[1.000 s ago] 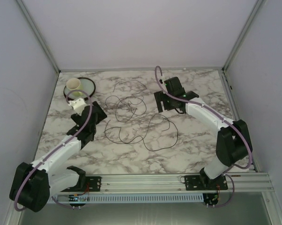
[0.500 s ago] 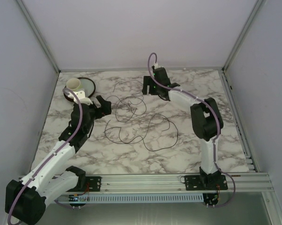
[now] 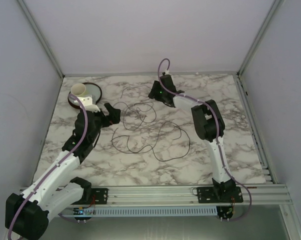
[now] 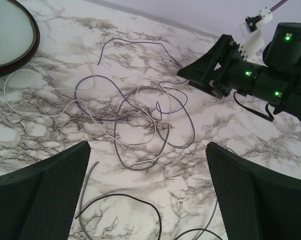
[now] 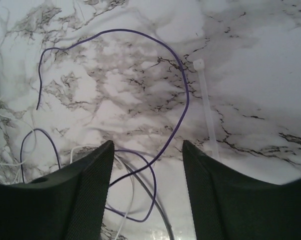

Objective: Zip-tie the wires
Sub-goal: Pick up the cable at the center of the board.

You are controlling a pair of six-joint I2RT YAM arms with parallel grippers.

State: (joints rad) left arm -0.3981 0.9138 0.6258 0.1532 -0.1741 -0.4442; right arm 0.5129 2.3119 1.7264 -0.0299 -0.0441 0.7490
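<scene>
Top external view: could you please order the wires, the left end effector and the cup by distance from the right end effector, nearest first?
1. wires, right beside it, mid-scene.
2. left end effector, beyond the wires, to the left.
3. cup, far-left corner.

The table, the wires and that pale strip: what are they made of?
Table: looks like marble, white with grey veins; possibly a printed laminate. Wires: smooth purple, grey and white jackets bending in loose loops, probably plastic insulation. Strip: translucent whitish plastic with a square head, likely a nylon zip tie.
</scene>
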